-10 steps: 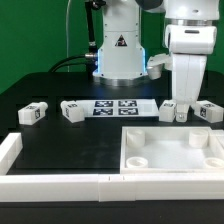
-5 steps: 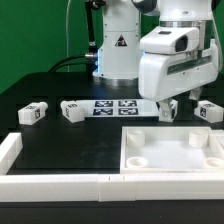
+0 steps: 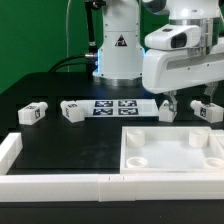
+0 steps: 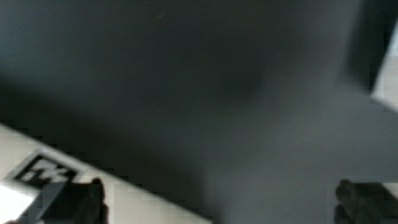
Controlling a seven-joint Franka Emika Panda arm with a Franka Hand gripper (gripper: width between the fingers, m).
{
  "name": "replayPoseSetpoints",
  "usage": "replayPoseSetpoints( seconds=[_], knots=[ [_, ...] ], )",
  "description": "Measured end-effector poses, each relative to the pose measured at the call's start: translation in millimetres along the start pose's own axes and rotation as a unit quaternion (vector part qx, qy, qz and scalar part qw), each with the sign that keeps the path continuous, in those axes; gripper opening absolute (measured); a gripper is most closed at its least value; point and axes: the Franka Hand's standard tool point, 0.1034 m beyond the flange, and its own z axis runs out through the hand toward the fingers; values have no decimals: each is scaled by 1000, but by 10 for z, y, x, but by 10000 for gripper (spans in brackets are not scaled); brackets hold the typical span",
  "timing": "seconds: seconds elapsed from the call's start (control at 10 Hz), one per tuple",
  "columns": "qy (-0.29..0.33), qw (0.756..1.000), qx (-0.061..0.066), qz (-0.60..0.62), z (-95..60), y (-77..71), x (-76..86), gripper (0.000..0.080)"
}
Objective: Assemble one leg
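A: Where to find the white two-finger gripper with dark fingers?
B: Low over the black table, at the exterior view's right, just behind the large flat white square panel with raised rim and round sockets.
A: Pressed together or not?
B: Spread wide. In the wrist view, dark table and part of a white piece between the two black fingertips; nothing pinched.
A: And the small stubby white plastic leg with a square black-and-white tag?
B: Lying on the table, just beneath the gripper, toward its finger on the exterior view's left. Touching or apart: cannot tell.
A: Alone there?
B: No. A second leg just beside, under the other finger. A third leg and a fourth leg well apart, at the exterior view's left, beyond the thin flat white marker board.
A: Anything more in the wrist view?
B: A white tagged piece near one fingertip; which part, cannot tell.
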Motion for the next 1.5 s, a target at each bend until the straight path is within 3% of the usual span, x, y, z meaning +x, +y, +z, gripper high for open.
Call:
replayPoseSetpoints(
  seconds=[0.4,0.8,1.0,1.5],
  knots=[
    [-4,1000,14,-15,90,-411,-21,649],
    [-16,1000,15,-14,89,-429,-25,649],
    [-130,991,15,-15,66,-393,-85,649],
    [-343,939,19,-6,167,-595,-269,649]
  ],
)
